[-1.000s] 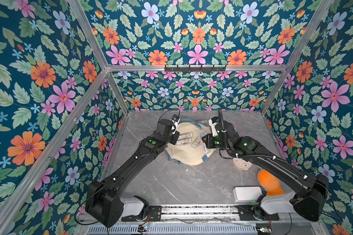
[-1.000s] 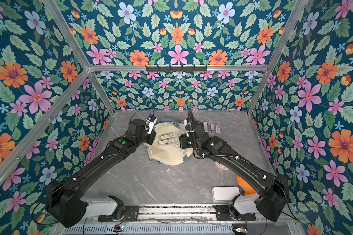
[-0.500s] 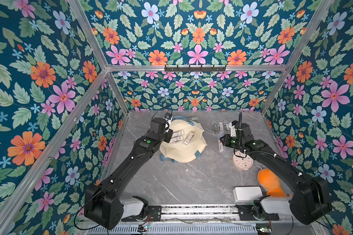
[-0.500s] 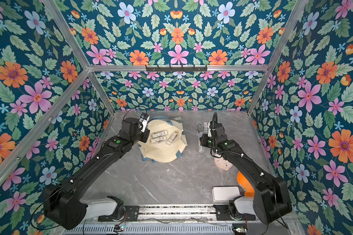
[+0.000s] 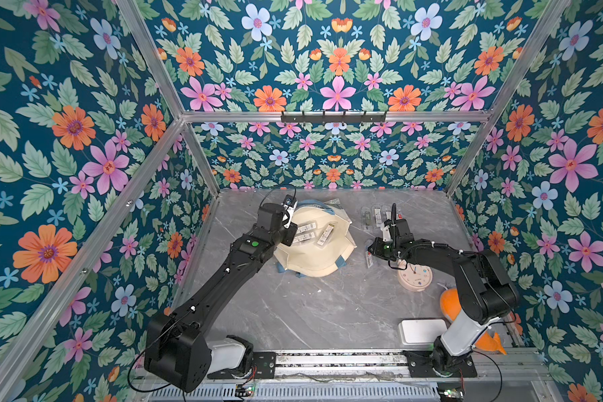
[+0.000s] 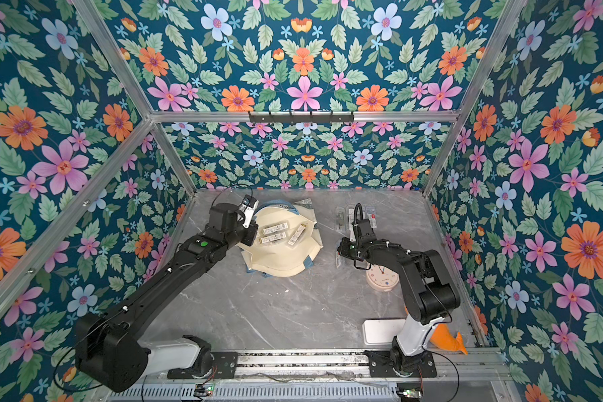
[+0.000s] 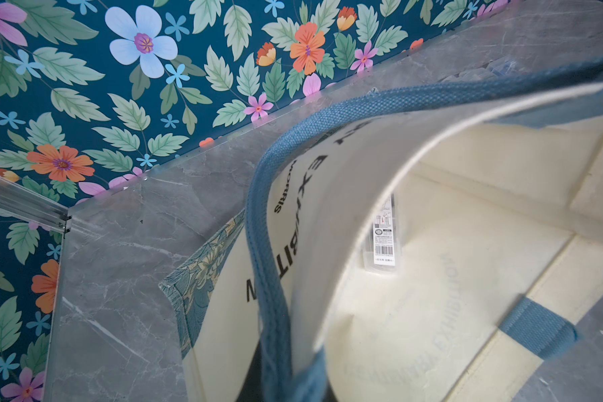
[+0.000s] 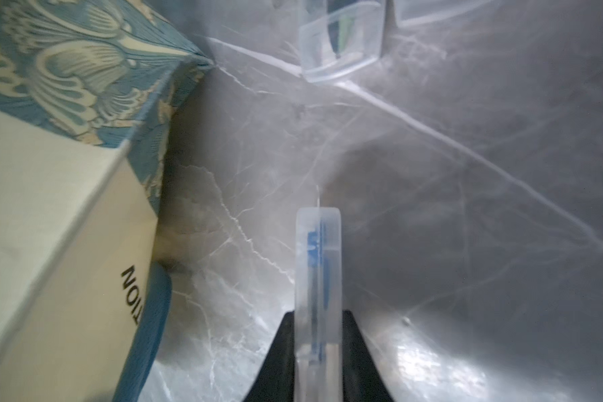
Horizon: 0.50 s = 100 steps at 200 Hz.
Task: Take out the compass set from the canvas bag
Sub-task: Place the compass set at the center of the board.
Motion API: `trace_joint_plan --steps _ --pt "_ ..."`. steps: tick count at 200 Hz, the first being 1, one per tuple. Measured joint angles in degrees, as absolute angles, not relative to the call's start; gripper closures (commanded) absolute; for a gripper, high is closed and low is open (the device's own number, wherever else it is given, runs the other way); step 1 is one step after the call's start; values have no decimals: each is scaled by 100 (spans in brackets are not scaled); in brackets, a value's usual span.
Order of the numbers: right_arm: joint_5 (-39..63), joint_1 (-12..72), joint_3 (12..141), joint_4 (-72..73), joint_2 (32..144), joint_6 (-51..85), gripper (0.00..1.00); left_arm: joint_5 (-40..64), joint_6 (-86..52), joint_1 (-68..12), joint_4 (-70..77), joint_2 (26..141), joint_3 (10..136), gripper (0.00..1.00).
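On the grey marble table (image 5: 328, 313), toward the back, the canvas bag (image 5: 315, 259) sits with its mouth open upward. The left gripper (image 5: 290, 232) is pinched tight on the bag's rim beside the blue strap (image 7: 258, 215). Three labelled cases (image 5: 306, 228) lie inside. Just beside the bag, on its right, the right gripper (image 8: 317, 315) clamps a compass set (image 8: 317, 261) (a clear case, seen edge-on) outside the bag, over the tabletop, near a pink clock (image 5: 415, 276).
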State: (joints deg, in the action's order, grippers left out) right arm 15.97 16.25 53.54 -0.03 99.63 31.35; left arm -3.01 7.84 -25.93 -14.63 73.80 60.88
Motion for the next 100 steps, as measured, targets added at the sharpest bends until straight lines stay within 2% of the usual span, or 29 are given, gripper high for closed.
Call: trace_joint_plan --steps 36,100 --pt "1516 1568 5564 305 10278 3245 89 -255 784 -2593 -1431 7317 6020 100" --pt "1476 1422 5662 578 10490 3262 80 -158 781 -2593 -1372 7277 5951 100"
